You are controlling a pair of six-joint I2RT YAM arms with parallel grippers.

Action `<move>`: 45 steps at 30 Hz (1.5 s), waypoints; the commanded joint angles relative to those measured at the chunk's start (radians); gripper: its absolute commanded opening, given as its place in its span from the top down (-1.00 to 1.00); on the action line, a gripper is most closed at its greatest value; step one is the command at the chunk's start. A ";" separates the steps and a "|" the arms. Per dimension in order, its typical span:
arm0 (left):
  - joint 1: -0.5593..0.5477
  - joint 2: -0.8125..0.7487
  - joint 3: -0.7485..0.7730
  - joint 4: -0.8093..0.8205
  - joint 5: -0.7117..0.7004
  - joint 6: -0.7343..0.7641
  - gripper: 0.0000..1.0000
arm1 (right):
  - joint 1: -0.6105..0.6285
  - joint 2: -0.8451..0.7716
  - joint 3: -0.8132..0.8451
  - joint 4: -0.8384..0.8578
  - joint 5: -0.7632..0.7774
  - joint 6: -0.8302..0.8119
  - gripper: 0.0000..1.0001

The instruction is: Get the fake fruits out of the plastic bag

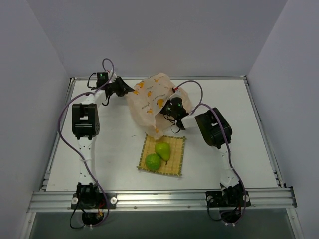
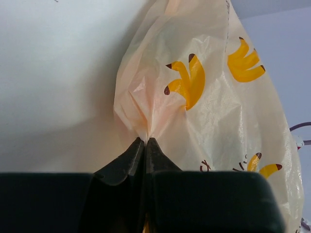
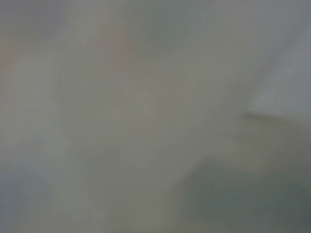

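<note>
Holding up the plastic bag (image 1: 152, 99) by its far-left edge with the left gripper (image 2: 146, 141): black fingertips pressed together on a gathered fold of the thin film, no gap between them in the left wrist view. Reaching into the bag from the right with the right gripper (image 1: 172, 108), wrist at the opening, fingers swallowed by the plastic. Cannot tell whether spread or closed (right wrist view nothing but grey-peach fog, presumably film against the lens).

Out of the bag: green pear (image 1: 163, 150) and round green lime (image 1: 153, 162), touching each other on the square yellow woven mat (image 1: 175, 159), just on the near side of the bag's lowest corner. No sign of the mango in any view; judged to be inside the bag, hidden behind the banana-printed film, though not confirmed.

Turning on one relation: bag slung between the two grippers, left one pinching its far-left edge, right one buried in its right-hand side, long axis sagging from the far side down toward the mat. Nearer by far to anything inside: the right arm. Likely next: feel for the last fruit deeper in, leftward and down, close on it, then draw out to the right and set down on the mat beside the other two. Risks: catching film instead of fruit, or tugging the fold out of the left pinch.
</note>
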 commanded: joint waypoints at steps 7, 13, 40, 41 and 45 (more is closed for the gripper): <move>-0.027 -0.181 -0.012 0.216 0.092 -0.078 0.95 | 0.005 -0.140 -0.085 0.062 0.086 -0.043 -0.28; -0.067 -0.278 -0.131 0.394 0.112 -0.143 0.95 | 0.005 -0.221 -0.171 0.073 0.192 -0.010 -0.65; -0.047 -0.007 0.266 0.063 0.028 -0.056 0.95 | 0.029 -0.223 -0.024 -0.344 0.516 -0.002 -0.87; -0.046 -0.010 0.258 0.062 0.026 -0.052 0.95 | 0.029 -0.211 0.012 -0.370 0.534 0.006 -0.87; -0.046 -0.013 0.240 0.063 0.026 -0.044 0.95 | 0.029 -0.151 0.120 -0.454 0.574 0.027 -0.86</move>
